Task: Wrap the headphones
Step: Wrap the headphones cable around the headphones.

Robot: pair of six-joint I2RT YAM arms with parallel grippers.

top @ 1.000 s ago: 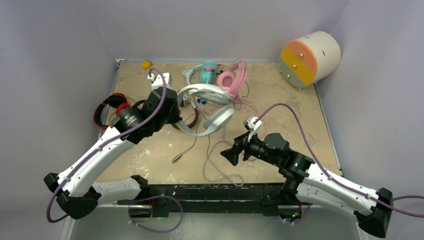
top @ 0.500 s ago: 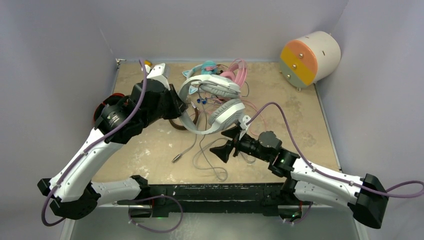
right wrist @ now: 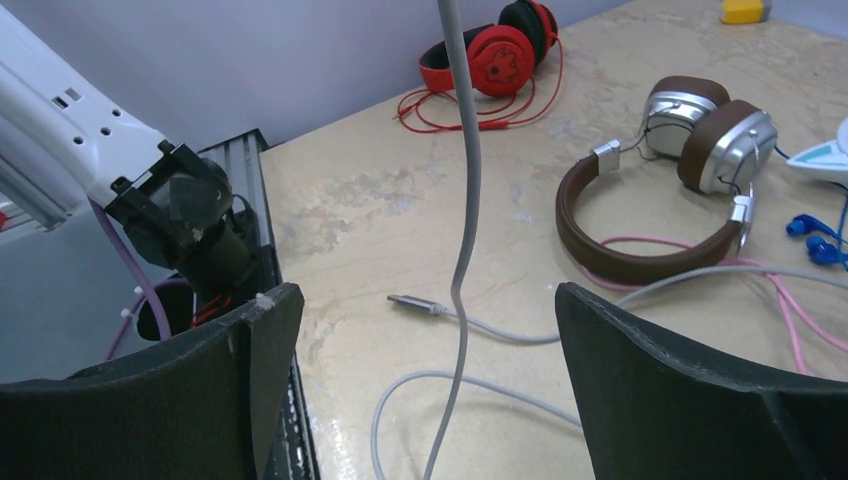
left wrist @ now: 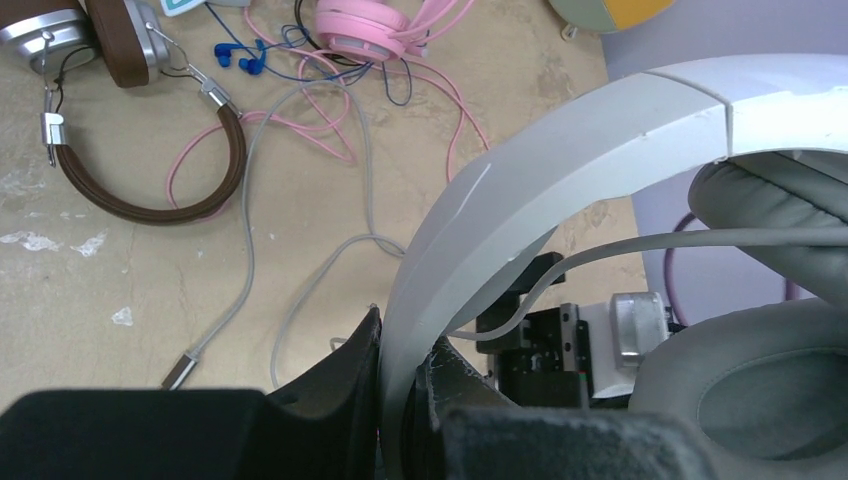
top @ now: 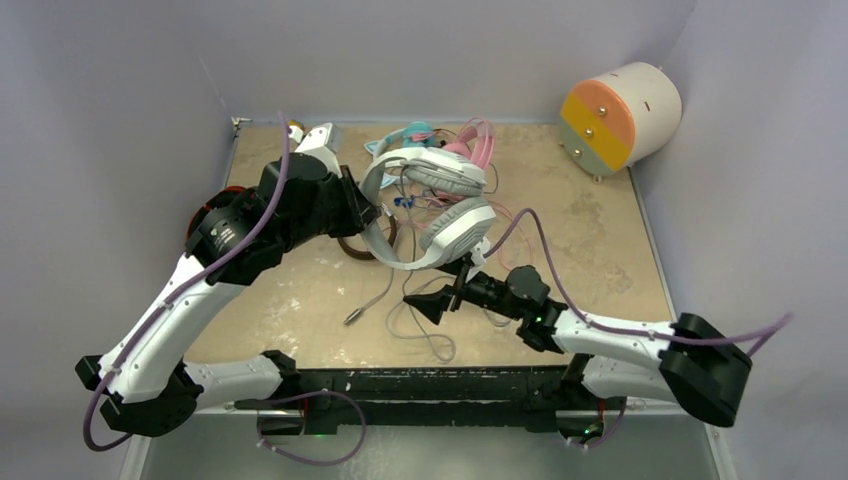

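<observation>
Hanging up off the table, the grey-white headphones are near the back in the middle when seen from the top. The left tool is pinched tight on their white band. Their two soft cups point to the right. Their thin grey cable drops down and loops on the table, and its plug lies flat there. The right tool is spread wide and low under the cups, holding nothing. A second ago it was further right, and the headphones were tipped another way. Pink headphones and a blue-green pair lie close behind. A round drum sits at the back right.

From the left wrist, the white band arcs across the right half of the view and is squeezed in the tool at the bottom. Below it on the table lie a brown pair with silver cups, a blue cord and loose pink cable, all mixed up.

From the right wrist, the two black fingers stand far apart. The grey cable hangs straight down between them and touches neither. Past it lie the brown pair and a red pair.
</observation>
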